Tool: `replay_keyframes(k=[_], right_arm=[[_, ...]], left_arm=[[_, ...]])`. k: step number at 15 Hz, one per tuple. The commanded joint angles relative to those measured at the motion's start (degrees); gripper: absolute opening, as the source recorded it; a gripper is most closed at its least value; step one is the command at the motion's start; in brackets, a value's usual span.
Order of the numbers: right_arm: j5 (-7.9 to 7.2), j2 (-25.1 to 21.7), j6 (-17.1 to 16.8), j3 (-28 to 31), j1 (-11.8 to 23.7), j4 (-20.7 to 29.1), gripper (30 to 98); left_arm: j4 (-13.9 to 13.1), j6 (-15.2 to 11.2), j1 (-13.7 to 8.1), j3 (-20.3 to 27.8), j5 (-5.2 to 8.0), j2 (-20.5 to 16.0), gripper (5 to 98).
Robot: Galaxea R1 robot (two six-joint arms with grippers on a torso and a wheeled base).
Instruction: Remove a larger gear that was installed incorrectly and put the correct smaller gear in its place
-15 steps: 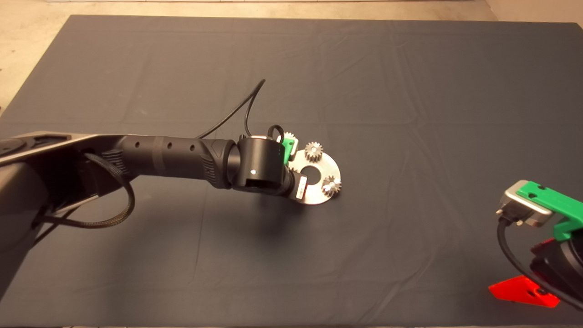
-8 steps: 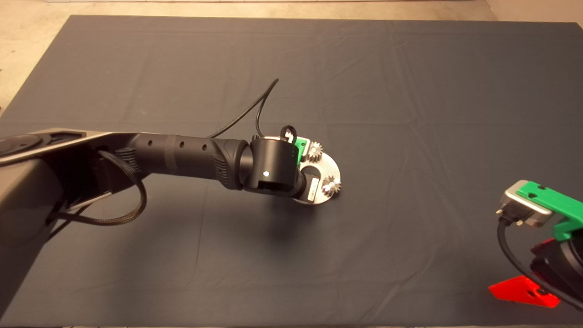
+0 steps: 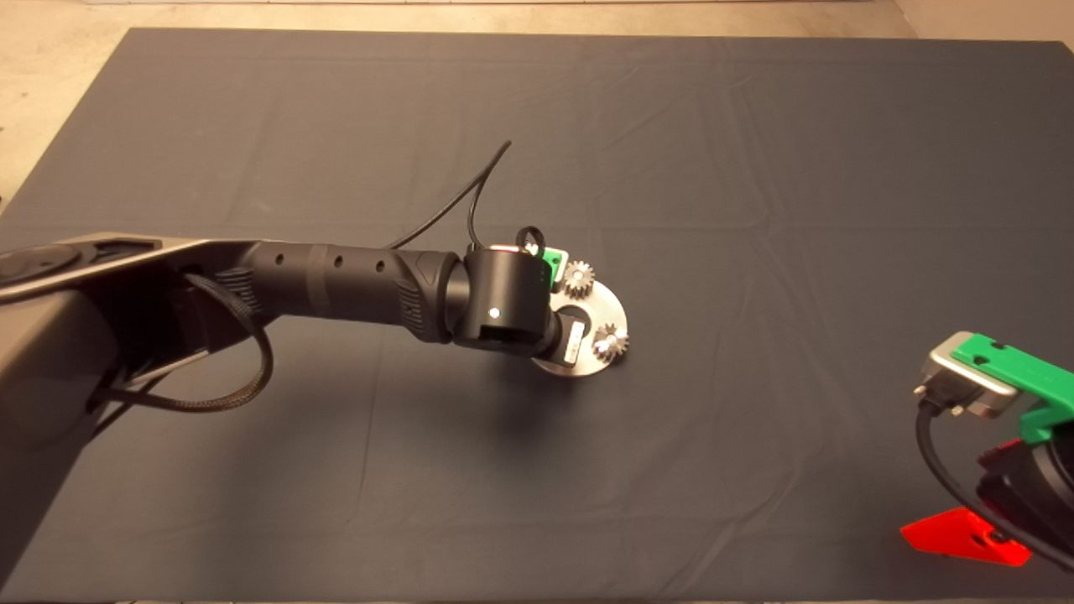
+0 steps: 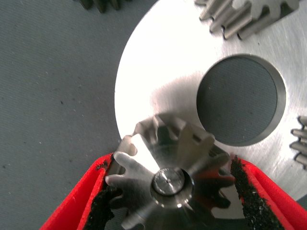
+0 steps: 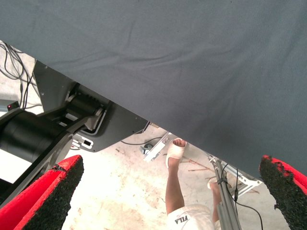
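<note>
The left gripper [image 4: 168, 191] is down over the near-left part of the round steel mounting plate [image 4: 168, 81], its two red fingers [image 4: 76, 201] set either side of a gear [image 4: 168, 167] that sits on a small pin [image 4: 169, 182]; the black pads look to be touching the teeth on both sides, so the claw reads as clamped on it, though a firm squeeze cannot be confirmed. This gear is bright with a flat shiny face and looks wider than its neighbours, so I take it for the larger gear, seated on its post at the plate's edge beside the big central hole [image 4: 237, 98]. Two duller small gears [image 3: 577, 277] stand on the plate, one at its far side and one at its right; a further gear [image 4: 98, 4] shows partly on the cloth just off the plate, possibly the smaller gear meant as the replacement, though that cannot be told. To do the removal well, the lift should go straight up along the pin, with the grip kept square across the teeth; any tilt could bind the bore on the post or drag the plate, which appears to rest loose on the mat. The right gripper [image 5: 168, 191] waits at the lower right edge of the table with fingers wide apart. The surface is a dark grey cloth mat [image 3: 755, 168], lightly creased; beyond its edge the right wrist view shows pale concrete floor, cables, a metal frame and a person's leg [image 5: 175, 177].
</note>
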Motion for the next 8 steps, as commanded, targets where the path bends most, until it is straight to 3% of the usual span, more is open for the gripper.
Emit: replay_keyframes(k=[1,8], right_arm=[[0.22,0.2,-0.18,0.25,0.59,1.99,96.8],[0.22,0.2,-0.18,0.25,0.59,1.99,96.8]], left_arm=[[0.34,0.58,-1.32,-0.68,7.19,0.28,60.3],[0.25,0.76,-1.32,-0.68,7.19,0.1,50.6]])
